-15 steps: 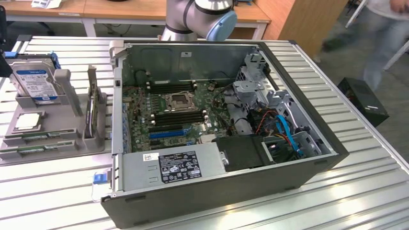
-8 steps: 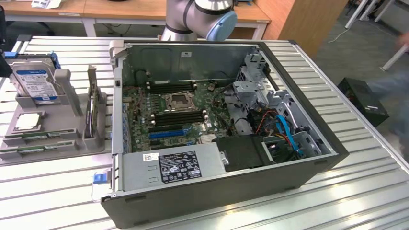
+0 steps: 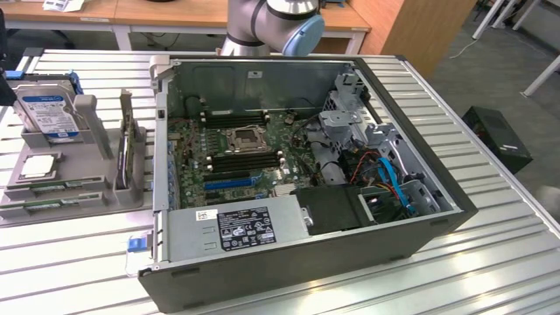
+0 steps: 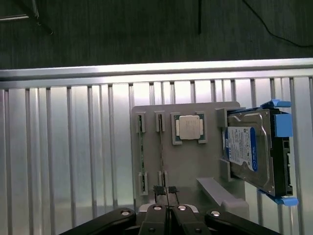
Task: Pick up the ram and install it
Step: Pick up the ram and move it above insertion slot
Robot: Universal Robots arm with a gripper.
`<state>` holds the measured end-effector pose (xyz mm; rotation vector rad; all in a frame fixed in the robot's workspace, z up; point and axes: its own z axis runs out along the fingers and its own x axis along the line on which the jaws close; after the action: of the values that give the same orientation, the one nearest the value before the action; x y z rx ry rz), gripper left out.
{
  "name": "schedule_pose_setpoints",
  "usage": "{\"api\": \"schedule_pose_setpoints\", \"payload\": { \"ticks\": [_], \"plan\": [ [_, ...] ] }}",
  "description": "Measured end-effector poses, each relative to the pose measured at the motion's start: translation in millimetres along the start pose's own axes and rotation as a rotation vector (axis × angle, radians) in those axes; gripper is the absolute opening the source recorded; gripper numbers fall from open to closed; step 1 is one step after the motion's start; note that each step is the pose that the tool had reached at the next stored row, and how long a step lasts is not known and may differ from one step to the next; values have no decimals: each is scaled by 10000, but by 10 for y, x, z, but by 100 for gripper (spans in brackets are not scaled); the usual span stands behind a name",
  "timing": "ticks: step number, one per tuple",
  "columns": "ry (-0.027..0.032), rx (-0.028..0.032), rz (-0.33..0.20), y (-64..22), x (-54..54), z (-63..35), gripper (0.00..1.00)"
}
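The jaws are pressed together just over the near end of the ram [image 4: 162, 152], which is stood on edge in a slot of the grey tray [image 4: 195, 161] beside a second stick [image 4: 142, 152]. Bare ribbed counter [image 4: 63, 161] is seen on the sticks' side, while a processor chip [image 4: 189, 127] and a hard drive [image 4: 249, 152] are crowded on the other.

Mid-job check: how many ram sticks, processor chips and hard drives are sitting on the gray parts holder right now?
ram sticks: 2
processor chip: 1
hard drive: 1
Total: 4
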<state>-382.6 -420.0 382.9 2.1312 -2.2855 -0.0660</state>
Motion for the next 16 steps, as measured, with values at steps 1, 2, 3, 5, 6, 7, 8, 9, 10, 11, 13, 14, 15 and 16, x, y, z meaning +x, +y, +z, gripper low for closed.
{"api": "schedule_pose_setpoints", "payload": {
  "ticks": [1,2,3,5,6,7,8,9,10,11,13,14,15,16],
  "plan": [
    [2,0,-24,0,0,0,11],
    [1,0,-30,0,0,0,11],
    [2,0,-30,0,0,0,11],
    [-12,9,-31,0,-1,0,11],
    [-42,33,-32,1,-1,0,11],
    [-79,58,-33,1,-1,0,11],
    [-108,78,-35,1,-1,0,11],
    [-137,98,-38,1,0,0,11],
    [-168,121,-40,1,0,0,11],
    [-183,133,-40,1,-1,0,11],
    [-186,134,-40,1,-1,0,11],
    [-186,133,-41,1,0,0,11],
    [-185,134,-41,1,0,0,11],
    [-185,133,-41,1,0,0,11]
  ]
}}
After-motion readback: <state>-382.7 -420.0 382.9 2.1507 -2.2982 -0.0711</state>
